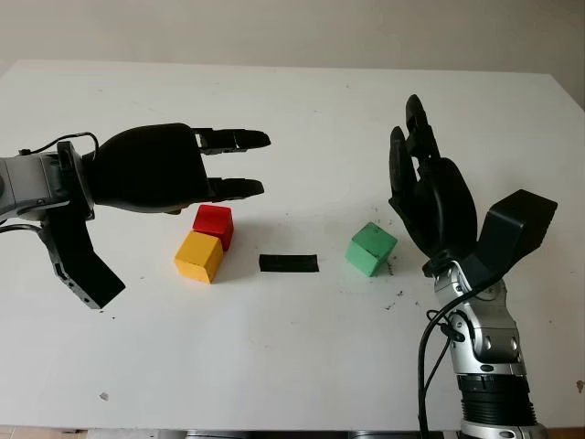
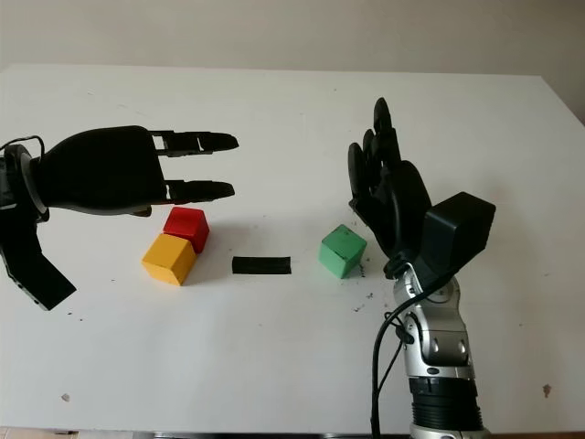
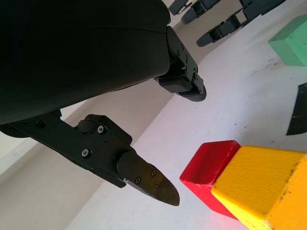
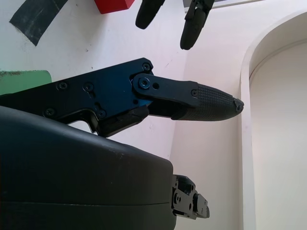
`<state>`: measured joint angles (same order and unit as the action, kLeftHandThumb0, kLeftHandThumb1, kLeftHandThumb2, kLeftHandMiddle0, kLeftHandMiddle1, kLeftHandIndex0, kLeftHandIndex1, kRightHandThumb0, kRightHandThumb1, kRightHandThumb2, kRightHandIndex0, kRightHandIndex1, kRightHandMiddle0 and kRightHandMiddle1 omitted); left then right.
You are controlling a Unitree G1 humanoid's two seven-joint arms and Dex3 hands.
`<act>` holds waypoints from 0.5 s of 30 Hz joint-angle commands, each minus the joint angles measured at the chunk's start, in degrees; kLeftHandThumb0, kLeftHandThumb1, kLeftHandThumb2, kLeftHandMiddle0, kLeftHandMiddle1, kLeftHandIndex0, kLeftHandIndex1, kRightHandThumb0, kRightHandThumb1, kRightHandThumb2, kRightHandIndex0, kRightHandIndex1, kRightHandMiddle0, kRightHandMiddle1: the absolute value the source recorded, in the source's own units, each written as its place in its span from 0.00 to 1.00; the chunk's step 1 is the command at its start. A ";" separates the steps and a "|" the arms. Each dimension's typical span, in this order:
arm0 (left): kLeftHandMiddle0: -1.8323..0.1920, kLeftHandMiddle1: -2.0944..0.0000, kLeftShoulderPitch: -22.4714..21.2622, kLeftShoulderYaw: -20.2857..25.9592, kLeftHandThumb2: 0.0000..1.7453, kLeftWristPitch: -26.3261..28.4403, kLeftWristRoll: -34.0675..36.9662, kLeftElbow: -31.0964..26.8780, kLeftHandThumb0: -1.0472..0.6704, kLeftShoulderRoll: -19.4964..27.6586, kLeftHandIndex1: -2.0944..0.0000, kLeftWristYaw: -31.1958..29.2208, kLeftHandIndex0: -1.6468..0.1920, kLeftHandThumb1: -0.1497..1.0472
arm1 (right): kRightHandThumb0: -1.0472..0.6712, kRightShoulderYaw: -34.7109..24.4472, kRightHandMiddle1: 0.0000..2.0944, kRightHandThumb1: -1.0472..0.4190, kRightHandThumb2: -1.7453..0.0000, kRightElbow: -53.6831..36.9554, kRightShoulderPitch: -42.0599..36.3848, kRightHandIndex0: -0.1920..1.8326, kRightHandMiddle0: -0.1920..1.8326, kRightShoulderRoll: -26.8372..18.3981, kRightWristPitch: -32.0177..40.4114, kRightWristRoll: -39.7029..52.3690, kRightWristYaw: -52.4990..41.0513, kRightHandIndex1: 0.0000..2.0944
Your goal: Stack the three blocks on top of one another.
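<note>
Right hand (image 1: 430, 197) open at 3 o'clock of green block (image 1: 371, 248), palm facing it, holding still. Left hand (image 1: 174, 169) open, hovering at 12 o'clock over touching red block (image 1: 213, 223) and yellow block (image 1: 199, 256); nothing stacked yet.

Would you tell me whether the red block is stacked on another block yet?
Not stacked: the red block sits on the table, touching the yellow block beside it.

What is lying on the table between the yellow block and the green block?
A flat strip of black tape lies between the yellow block and the green block, touching neither, as the left eye view shows.
</note>
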<state>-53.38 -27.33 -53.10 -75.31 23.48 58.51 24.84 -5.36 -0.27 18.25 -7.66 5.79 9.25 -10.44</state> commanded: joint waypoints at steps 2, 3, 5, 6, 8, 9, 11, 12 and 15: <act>0.84 0.97 0.66 -0.77 0.03 -0.38 -0.44 -0.26 0.42 1.01 0.95 1.56 0.61 0.72 | 0.19 -0.13 0.00 0.00 0.67 -0.18 0.58 0.00 0.00 -0.13 -0.62 0.22 -0.16 0.00; 0.84 0.97 0.73 -0.91 0.03 -0.30 -0.70 -0.33 0.41 1.04 0.95 1.74 0.62 0.72 | 0.19 -0.13 0.00 0.00 0.67 -0.17 0.58 0.00 0.00 -0.13 -0.62 0.21 -0.13 0.00; 0.85 0.98 0.91 -1.15 0.03 -0.36 -0.61 -0.38 0.41 1.02 0.95 1.02 0.61 0.72 | 0.19 -0.10 0.00 0.00 0.66 0.03 0.66 0.00 0.00 -0.24 -0.79 0.07 -0.14 0.00; 0.84 0.97 1.00 -1.22 0.03 -0.40 -0.48 -0.46 0.40 1.05 0.96 0.43 0.63 0.73 | 0.19 -0.08 0.00 0.00 0.66 0.05 0.67 0.00 0.00 -0.28 -0.84 0.01 -0.14 0.00; 0.84 0.97 0.80 -1.96 0.03 -0.79 -0.88 0.71 0.39 0.60 0.96 1.27 0.63 0.73 | 0.19 -0.14 0.00 0.00 0.66 -0.09 0.64 0.00 0.00 -0.24 -0.69 0.08 -0.06 0.00; 0.83 0.97 0.56 -2.40 0.03 -0.91 -1.17 1.62 0.40 0.29 0.95 2.01 0.61 0.72 | 0.19 -0.18 0.00 0.00 0.67 -0.05 0.64 0.00 0.00 -0.19 -0.80 0.15 -0.07 0.00; 0.83 0.97 0.15 -3.18 0.03 -0.68 -1.85 2.70 0.40 0.04 0.95 2.55 0.60 0.72 | 0.19 -0.22 0.00 0.00 0.67 -0.08 0.65 0.00 0.00 -0.11 -0.82 0.13 0.10 0.00; 0.83 0.97 0.01 -3.62 0.03 -0.11 -2.73 2.76 0.40 0.05 0.95 3.12 0.60 0.73 | 0.19 -0.22 0.00 0.00 0.67 -0.14 0.60 0.00 0.00 -0.10 -0.81 0.15 0.11 0.00; 0.85 0.98 -0.75 -5.23 0.04 0.86 -4.90 3.73 0.39 -0.27 0.96 3.73 0.62 0.74 | 0.19 -0.21 0.00 0.00 0.67 -0.22 0.55 0.00 0.00 -0.04 -0.78 0.13 0.25 0.00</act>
<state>-52.77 -31.60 -52.69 -79.50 26.81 58.39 27.94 -5.37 -0.11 18.29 -7.65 5.78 9.36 -10.26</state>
